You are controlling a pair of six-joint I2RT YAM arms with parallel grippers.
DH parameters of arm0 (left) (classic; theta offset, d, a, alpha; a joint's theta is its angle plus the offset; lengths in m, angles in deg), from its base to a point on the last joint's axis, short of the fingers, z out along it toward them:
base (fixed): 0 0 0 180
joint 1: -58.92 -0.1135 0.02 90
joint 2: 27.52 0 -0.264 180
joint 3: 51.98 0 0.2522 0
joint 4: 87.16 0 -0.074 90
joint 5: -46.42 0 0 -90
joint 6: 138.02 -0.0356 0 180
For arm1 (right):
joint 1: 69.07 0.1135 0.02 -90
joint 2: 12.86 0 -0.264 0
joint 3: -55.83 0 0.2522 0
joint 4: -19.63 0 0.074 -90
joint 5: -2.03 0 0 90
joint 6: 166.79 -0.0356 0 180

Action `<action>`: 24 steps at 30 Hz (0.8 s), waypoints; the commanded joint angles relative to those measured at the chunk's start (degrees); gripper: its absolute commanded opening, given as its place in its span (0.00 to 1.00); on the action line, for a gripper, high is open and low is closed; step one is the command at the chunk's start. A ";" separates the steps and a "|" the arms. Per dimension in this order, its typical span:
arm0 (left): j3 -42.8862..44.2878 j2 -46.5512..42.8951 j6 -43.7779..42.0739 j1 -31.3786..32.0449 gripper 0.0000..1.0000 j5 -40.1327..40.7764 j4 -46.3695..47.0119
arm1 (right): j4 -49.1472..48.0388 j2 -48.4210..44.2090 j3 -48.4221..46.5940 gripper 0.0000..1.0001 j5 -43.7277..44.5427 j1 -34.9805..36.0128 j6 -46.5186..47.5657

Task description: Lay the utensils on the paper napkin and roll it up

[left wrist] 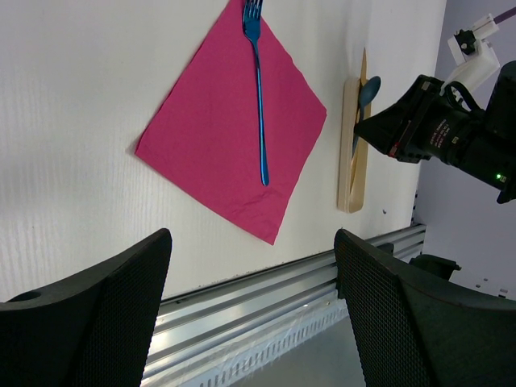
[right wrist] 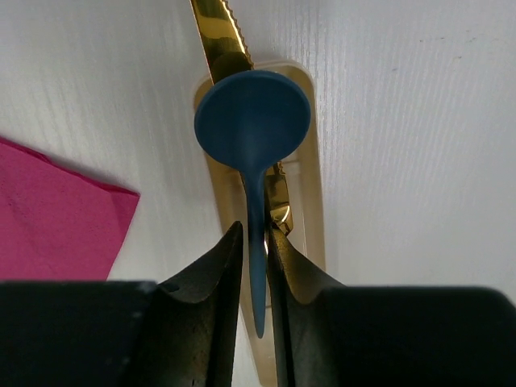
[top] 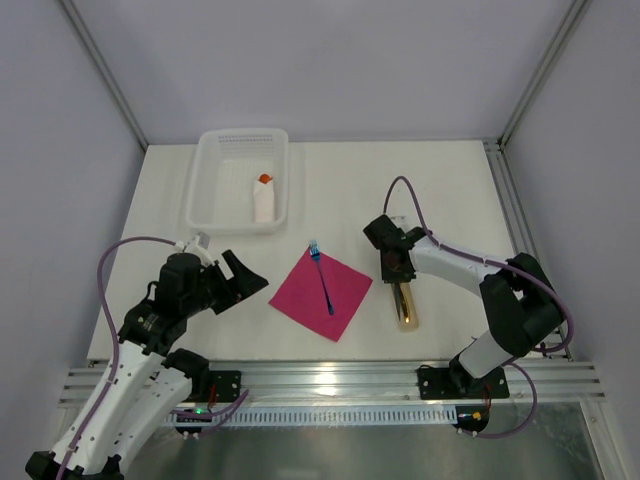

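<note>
Right gripper [right wrist: 256, 242] seems clamped on the spoon [right wrist: 252, 121] by its handle; the napkin [top: 298, 292] lies to its left. Spoon runs roughly parallel to the fork [top: 323, 280].

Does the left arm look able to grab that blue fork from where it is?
Probably yes: the fork lies uncovered on the napkin, and the left arm sits beside it, jaws open, nothing between.

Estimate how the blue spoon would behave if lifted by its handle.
Likely light and fairly stiff: the blue spoon is slim metal. It could pivot or slip, since the right gripper pinches only its narrow, glossy handle, the round bowl sticking out ahead. Lifting may nudge the knife directly beneath.
</note>
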 commanded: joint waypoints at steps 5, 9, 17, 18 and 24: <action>0.12 -0.25 -0.66 -0.27 0.83 -0.71 1.25 | -1.48 0.36 -1.65 0.14 1.28 0.04 -0.11; -0.14 -0.34 -0.48 -0.27 0.83 -0.88 1.51 | 0.27 -1.23 -2.70 0.05 2.33 0.04 0.07; -0.32 -0.52 -0.31 -0.27 0.83 -0.53 1.51 | 6.94 -3.34 -10.07 0.04 7.42 1.61 0.77; -0.32 -0.52 -0.22 -0.27 0.83 -0.45 1.43 | 7.65 -3.34 -11.22 0.04 7.86 2.14 0.77; -0.67 -0.69 0.75 -0.27 0.83 -0.18 1.42 | 8.28 2.70 -21.59 0.04 3.31 8.03 -0.11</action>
